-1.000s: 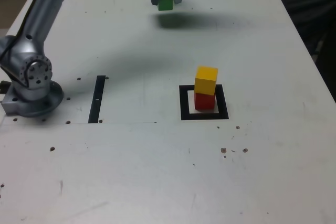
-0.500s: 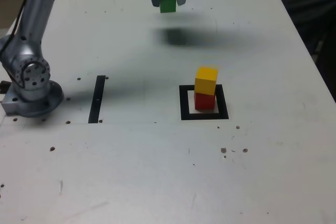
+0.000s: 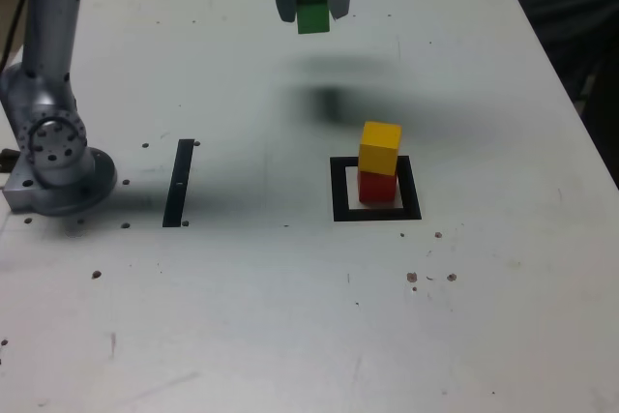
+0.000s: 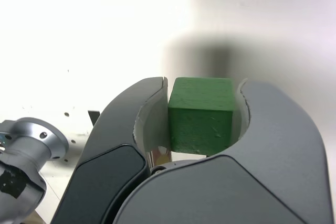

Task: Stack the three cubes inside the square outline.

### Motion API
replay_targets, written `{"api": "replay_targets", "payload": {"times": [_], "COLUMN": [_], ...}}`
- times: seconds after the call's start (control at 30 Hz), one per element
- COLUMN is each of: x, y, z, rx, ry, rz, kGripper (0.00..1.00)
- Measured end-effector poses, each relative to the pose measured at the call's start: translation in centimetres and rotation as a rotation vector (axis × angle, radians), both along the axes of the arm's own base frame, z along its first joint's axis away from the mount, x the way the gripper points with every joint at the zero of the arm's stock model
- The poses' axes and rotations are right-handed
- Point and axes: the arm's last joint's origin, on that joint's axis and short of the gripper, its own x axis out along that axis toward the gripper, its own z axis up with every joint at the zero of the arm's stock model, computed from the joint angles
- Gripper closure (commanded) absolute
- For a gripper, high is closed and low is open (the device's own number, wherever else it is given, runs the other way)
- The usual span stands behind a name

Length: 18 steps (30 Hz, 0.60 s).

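The gripper [image 3: 311, 2] is closed on the green cube [image 3: 312, 11], high over the worktop [image 3: 484, 316] to clear the yellow cube [image 3: 380, 148] on the red cube [image 3: 377, 186] inside the square outline [image 3: 338, 191].

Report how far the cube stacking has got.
Done: the yellow cube sits on the red cube inside the black square outline. In hand: the claw is shut on the green cube, held above the white table, away from the stack. Left: carrying it over and setting it on top.
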Motion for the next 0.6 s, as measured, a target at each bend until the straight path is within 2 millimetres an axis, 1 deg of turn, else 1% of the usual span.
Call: {"api": "replay_targets", "payload": {"times": [0.13, 0.2, 0.27, 0.47, 0.6], "x": [0.0, 0.1, 0.2, 0.4, 0.7], "y": [-2.3, -3.0, -3.8, -7.2, -8.9], "z": [0.8, 1.0, 1.0, 1.6, 1.6], "rx": [0.008, 0.010, 0.011, 0.008, 0.000], "ry": [-0.008, -0.011, -0.008, -0.011, -0.013], "rz": [-0.027, -0.040, -0.045, -0.093, -0.118], "kGripper": [0.67, 0.67, 0.67, 0.67, 0.67]}}
